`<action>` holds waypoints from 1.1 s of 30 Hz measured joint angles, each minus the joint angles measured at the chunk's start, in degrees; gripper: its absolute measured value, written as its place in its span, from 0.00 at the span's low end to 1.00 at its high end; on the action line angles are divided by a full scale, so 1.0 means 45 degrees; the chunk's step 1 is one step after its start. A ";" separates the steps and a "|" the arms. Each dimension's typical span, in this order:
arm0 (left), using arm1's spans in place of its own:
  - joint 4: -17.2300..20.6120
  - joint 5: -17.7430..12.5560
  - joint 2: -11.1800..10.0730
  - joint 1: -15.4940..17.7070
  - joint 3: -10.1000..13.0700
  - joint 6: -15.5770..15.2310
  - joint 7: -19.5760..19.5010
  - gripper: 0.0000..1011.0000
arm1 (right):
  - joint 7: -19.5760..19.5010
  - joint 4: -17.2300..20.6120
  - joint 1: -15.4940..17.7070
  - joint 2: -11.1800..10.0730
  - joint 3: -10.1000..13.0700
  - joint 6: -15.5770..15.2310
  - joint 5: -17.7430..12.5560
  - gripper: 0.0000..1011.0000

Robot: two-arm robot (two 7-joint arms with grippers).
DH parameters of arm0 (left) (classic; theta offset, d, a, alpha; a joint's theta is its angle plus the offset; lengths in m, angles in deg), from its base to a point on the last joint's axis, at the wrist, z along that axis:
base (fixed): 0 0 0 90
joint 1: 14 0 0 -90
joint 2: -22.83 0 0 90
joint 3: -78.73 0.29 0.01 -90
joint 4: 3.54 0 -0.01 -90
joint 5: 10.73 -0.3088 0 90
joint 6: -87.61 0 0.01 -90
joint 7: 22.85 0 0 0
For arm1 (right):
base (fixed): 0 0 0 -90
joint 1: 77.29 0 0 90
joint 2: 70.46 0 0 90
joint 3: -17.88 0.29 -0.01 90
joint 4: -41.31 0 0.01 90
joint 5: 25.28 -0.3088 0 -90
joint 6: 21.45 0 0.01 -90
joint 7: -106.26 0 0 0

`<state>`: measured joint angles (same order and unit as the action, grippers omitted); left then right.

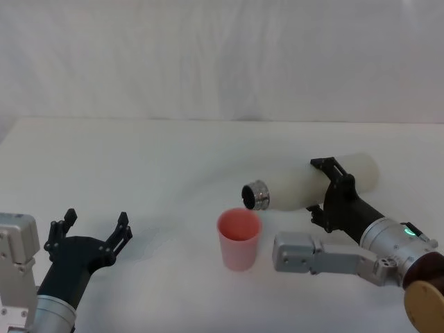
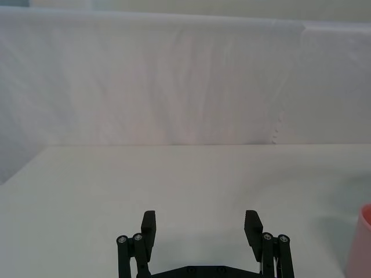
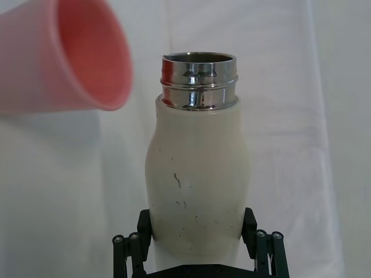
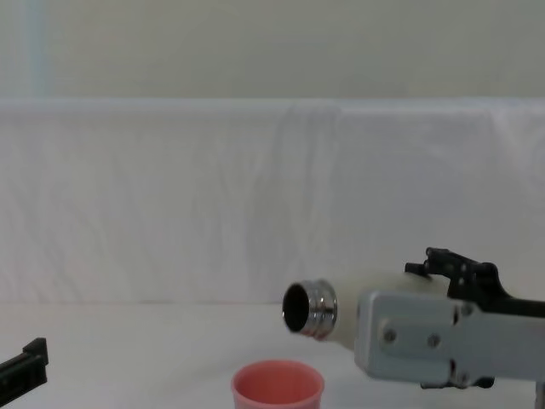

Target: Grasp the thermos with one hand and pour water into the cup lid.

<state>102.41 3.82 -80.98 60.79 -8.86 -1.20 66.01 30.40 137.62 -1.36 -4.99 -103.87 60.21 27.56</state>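
One right tool (image 1: 325, 186) clamping tipped thermos (image 1: 305, 186) above cup lid (image 1: 239, 238); left tool (image 1: 96, 229) agape.

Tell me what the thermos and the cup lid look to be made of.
Thermos: matte cream-white coated body with small dark scuffs; its threaded neck is shiny, mirror-like, probably steel. Cup lid: smooth salmon-pink with a thin rim, likely plastic.
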 joint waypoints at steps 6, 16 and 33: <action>0.0000 0.0000 0.0000 0.0000 0.0000 -0.0001 0.0001 0.99 | -0.0054 0.0243 0.0295 0.0322 0.0571 0.0042 -0.1050 0.94; 0.0000 -0.0001 0.0000 0.0000 0.0000 0.0000 0.0001 0.99 | 0.0094 0.0829 0.0949 0.0879 0.1703 -0.0012 -0.3104 0.94; 0.0000 0.0000 -0.0001 0.0000 0.0000 0.0000 0.0000 0.99 | -0.0056 0.0766 0.1815 0.2136 0.3226 -0.0116 -0.6255 0.94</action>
<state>102.41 3.82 -80.98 60.79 -8.86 -1.20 66.01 30.15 141.07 6.81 4.62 -89.35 59.68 -0.59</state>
